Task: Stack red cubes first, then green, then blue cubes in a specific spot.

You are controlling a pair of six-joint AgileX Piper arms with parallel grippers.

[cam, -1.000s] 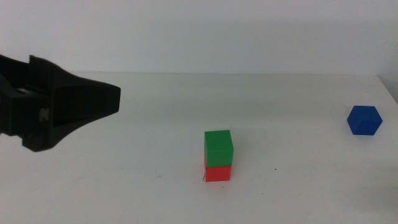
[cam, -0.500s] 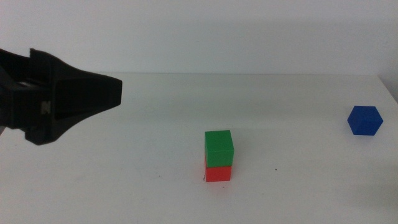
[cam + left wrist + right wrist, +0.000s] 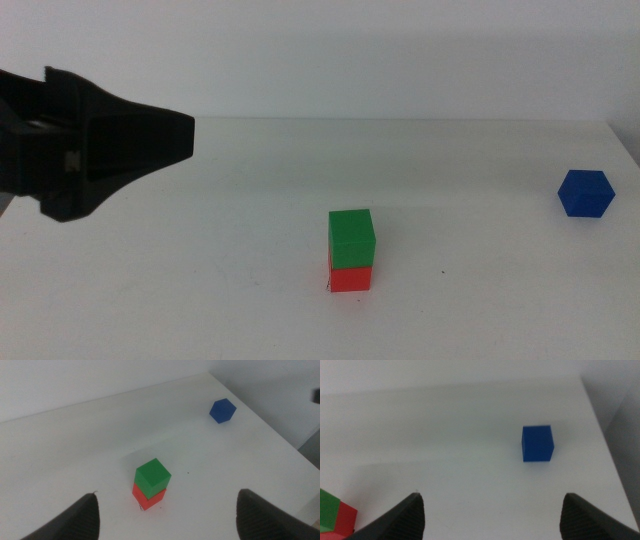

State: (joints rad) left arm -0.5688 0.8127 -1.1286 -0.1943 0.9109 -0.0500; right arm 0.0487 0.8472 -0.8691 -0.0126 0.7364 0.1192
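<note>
The green cube [image 3: 352,228] rests squarely on the red cube [image 3: 351,277] near the table's middle front, over tiny black ticks of the specific spot [image 3: 327,290]. The stack shows again in the left wrist view as green cube [image 3: 153,475] on red cube [image 3: 149,498]. A blue cube [image 3: 586,193] lies alone at the far right, also blue cube [image 3: 537,443] and blue cube [image 3: 222,410]. My left gripper [image 3: 185,150] hovers high at the left, well away from the stack, jaws wide open and empty. My right gripper [image 3: 490,515] is open, with the blue cube ahead of it.
The table's right edge [image 3: 628,150] runs close behind the blue cube. A small black tick [image 3: 443,272] marks the white top right of the stack. A corner of the stack, red cube [image 3: 342,519], shows in the right wrist view.
The left gripper has drifted slightly upward at the left. The cubes have not moved.
</note>
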